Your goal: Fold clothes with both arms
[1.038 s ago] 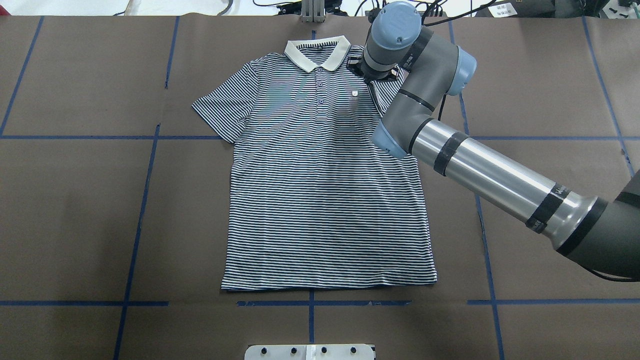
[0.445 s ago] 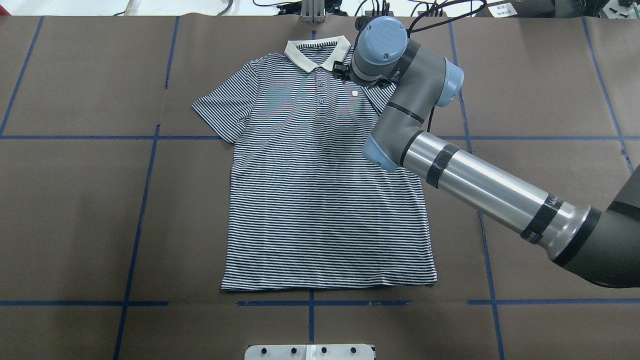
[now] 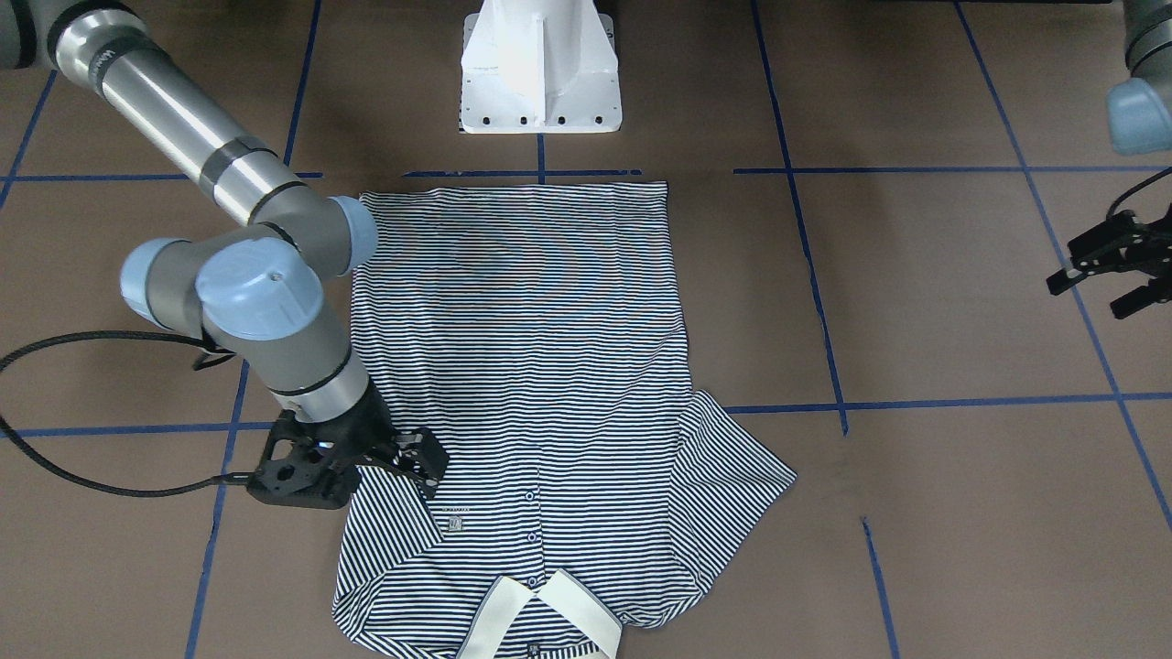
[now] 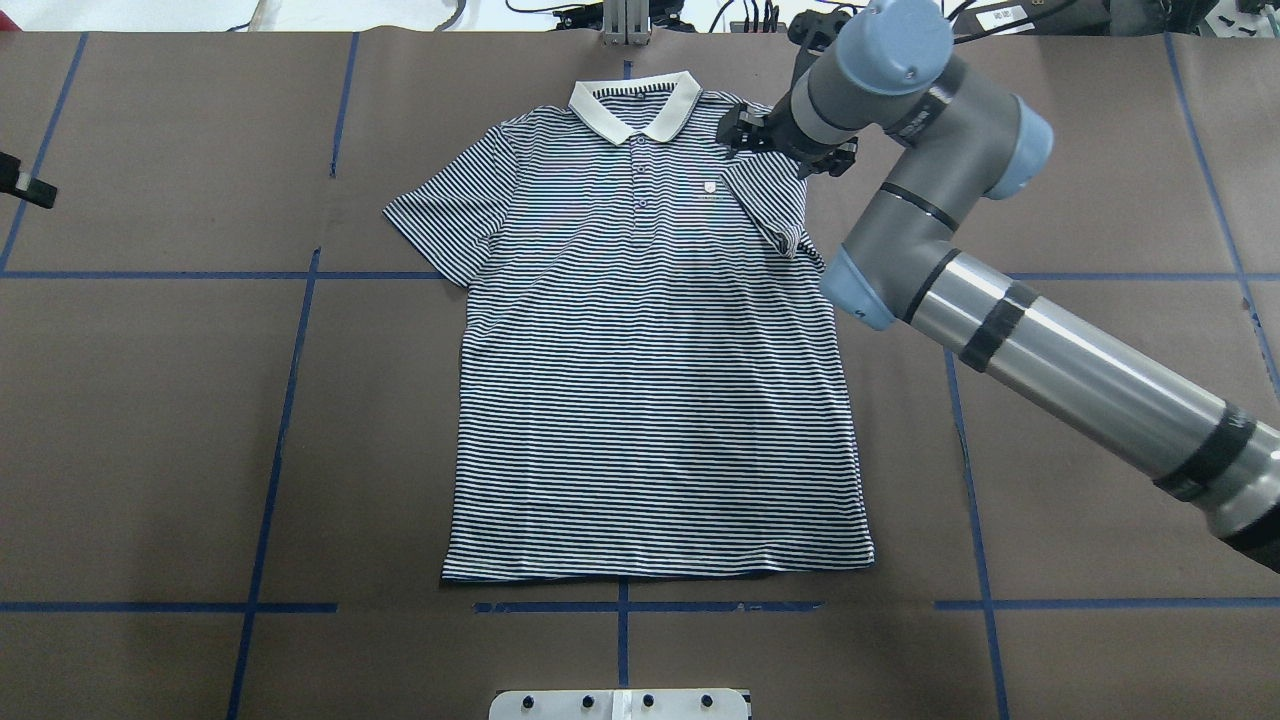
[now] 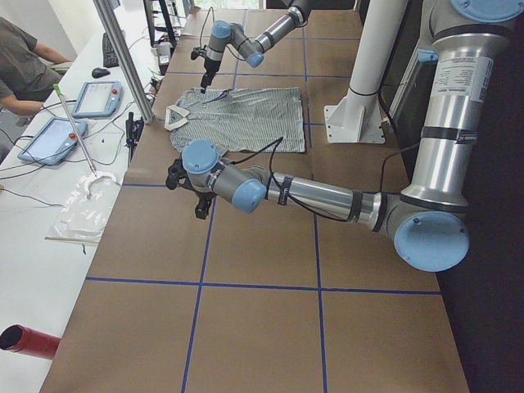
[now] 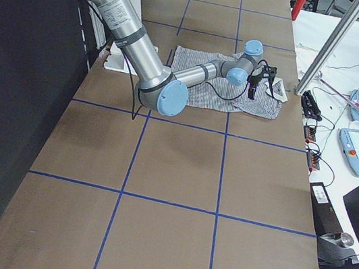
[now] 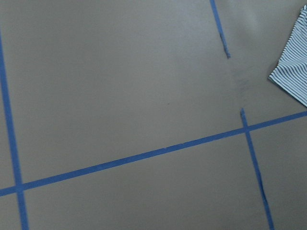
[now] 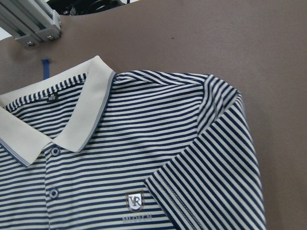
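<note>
The striped polo shirt [image 4: 650, 400] lies flat, front up, with its cream collar [image 4: 632, 105] on the far side of the table. One short sleeve [image 4: 772, 205] is folded inward over the chest beside the logo [image 8: 135, 200]; the other sleeve [image 4: 440, 215] lies spread out. My right gripper [image 4: 738, 130] hovers over the shoulder next to the collar, open and holding nothing, its fingers [image 3: 426, 458] just above the cloth. My left gripper [image 3: 1085, 302] hangs open over bare table well off to the shirt's side. Only a sleeve corner [image 7: 293, 57] shows in the left wrist view.
The white pedestal base [image 3: 540, 73] stands at the near edge behind the shirt's hem. Blue tape lines [image 4: 290, 400] cross the brown table cover. An aluminium post [image 4: 625, 20] rises beyond the collar. A person [image 5: 24, 65] sits at a side bench with tablets [image 5: 97, 98].
My right wrist swung left over the collar area, then back to the right, uncovering the folded sleeve on the chest. The left gripper's tip now shows at the overhead view's left edge.
</note>
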Controlling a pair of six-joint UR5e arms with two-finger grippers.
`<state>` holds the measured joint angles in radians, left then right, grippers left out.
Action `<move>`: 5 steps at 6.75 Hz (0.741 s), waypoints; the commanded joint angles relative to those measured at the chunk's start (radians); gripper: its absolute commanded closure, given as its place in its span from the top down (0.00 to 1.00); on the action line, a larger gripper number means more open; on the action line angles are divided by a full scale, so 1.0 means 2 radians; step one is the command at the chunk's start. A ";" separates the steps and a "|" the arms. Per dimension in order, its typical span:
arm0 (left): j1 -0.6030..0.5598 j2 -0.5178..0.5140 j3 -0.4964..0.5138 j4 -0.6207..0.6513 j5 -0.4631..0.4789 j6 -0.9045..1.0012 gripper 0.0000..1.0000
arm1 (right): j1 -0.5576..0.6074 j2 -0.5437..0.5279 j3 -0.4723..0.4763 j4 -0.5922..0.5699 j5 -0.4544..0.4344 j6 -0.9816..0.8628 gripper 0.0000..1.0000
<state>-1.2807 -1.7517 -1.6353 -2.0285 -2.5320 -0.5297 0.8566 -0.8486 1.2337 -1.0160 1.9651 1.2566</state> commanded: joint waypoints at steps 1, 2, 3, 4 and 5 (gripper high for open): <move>0.097 -0.100 0.030 -0.020 0.077 -0.178 1.00 | 0.046 -0.094 0.088 0.005 0.066 -0.017 1.00; 0.122 -0.157 0.092 -0.021 0.086 -0.202 1.00 | 0.084 -0.145 0.121 0.018 0.102 -0.062 1.00; 0.129 -0.196 0.150 -0.027 0.155 -0.212 1.00 | 0.108 -0.172 0.124 0.039 0.136 -0.090 1.00; 0.155 -0.227 0.200 -0.052 0.209 -0.213 0.98 | 0.112 -0.186 0.124 0.055 0.140 -0.091 1.00; 0.164 -0.250 0.249 -0.078 0.236 -0.212 0.93 | 0.112 -0.192 0.125 0.065 0.141 -0.091 1.00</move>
<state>-0.9861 -2.1858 -1.2574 -2.1287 -2.1491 -0.9495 1.0710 -1.2058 1.4787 -0.9157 2.2342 1.0828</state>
